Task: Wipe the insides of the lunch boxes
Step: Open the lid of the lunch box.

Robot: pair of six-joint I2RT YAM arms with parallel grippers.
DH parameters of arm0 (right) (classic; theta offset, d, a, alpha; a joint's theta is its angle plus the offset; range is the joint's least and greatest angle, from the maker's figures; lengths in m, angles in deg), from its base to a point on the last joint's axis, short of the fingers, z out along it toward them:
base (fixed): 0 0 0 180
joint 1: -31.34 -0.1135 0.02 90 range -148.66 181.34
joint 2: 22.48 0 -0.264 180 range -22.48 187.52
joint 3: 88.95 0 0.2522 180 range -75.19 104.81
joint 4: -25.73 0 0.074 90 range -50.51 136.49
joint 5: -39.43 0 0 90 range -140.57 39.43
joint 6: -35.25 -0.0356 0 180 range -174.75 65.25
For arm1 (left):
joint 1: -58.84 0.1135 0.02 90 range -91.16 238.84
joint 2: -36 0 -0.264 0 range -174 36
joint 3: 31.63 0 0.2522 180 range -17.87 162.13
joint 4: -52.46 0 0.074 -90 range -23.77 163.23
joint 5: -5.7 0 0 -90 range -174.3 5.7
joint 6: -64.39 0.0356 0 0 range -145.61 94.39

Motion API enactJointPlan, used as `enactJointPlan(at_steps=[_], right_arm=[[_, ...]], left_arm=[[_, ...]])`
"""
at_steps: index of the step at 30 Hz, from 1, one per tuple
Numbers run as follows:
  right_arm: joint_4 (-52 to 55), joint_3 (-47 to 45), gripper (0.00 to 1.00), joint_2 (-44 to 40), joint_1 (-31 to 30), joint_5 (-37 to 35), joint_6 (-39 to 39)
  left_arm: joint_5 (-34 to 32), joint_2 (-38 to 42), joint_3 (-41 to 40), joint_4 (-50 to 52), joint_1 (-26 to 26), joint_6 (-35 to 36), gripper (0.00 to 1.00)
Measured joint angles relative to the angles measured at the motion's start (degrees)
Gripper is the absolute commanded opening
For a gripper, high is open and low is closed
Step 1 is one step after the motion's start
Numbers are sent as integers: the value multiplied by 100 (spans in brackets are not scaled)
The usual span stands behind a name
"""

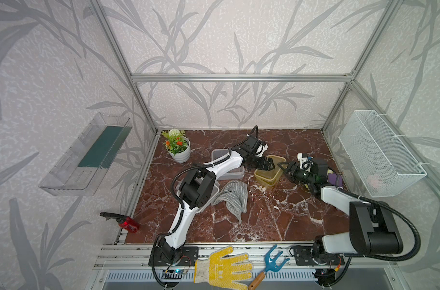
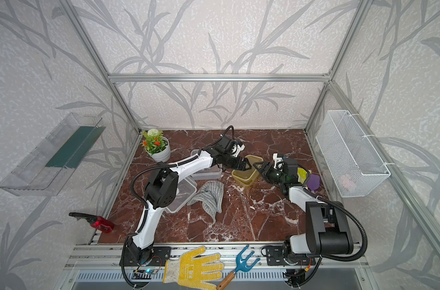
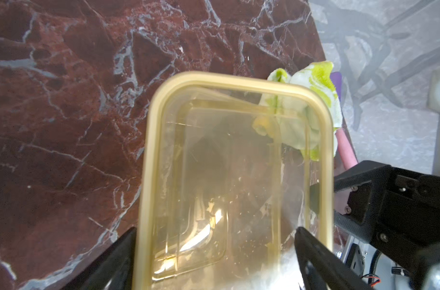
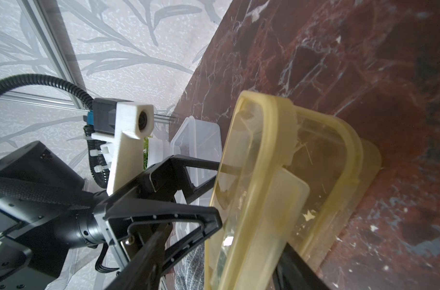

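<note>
The amber lunch box (image 1: 269, 177) (image 3: 226, 163) stands open toward the back right of the marble table, with its amber lid tilted above it. My left gripper (image 1: 270, 165) (image 3: 216, 229) is open, with one finger on each side of the lid's near end. My right gripper (image 1: 283, 170) (image 4: 224, 251) is open astride a long edge of the lid, with a gap beside the rim. The clear greyish lunch box (image 2: 186, 192) lies open under my left elbow. Another clear piece (image 2: 206, 172) sits behind the arm. A grey striped cloth (image 1: 234, 195) lies crumpled beside them, untouched.
A green-and-white rag (image 3: 312, 82) and a purple tool (image 2: 314, 182) lie by my right arm. A flower pot (image 1: 180, 148) stands at the back left and a red spray bottle (image 1: 128, 223) at the front left. A wire basket (image 1: 379, 155) and a clear tray (image 1: 85, 155) hang on the walls. A glove (image 1: 221, 267) and a rake (image 1: 269, 266) lie on the front rail.
</note>
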Motion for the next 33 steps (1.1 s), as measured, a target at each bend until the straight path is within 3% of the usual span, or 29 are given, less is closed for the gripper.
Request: enactJointPlan(at_steps=[13,23,33], right_arm=[[-140,254,63,-136,-216,-214,-557],[1506,1132,56,-245,-404,-592,-70],[2481,1639,56,-179,-750,-1014,275]], left_arm=[[575,197,-321,-551,-11,-739,93],[1043,199,-358,-955,-13,-1447,92],[1110,577,-1167,-1556,39,-1779,92]])
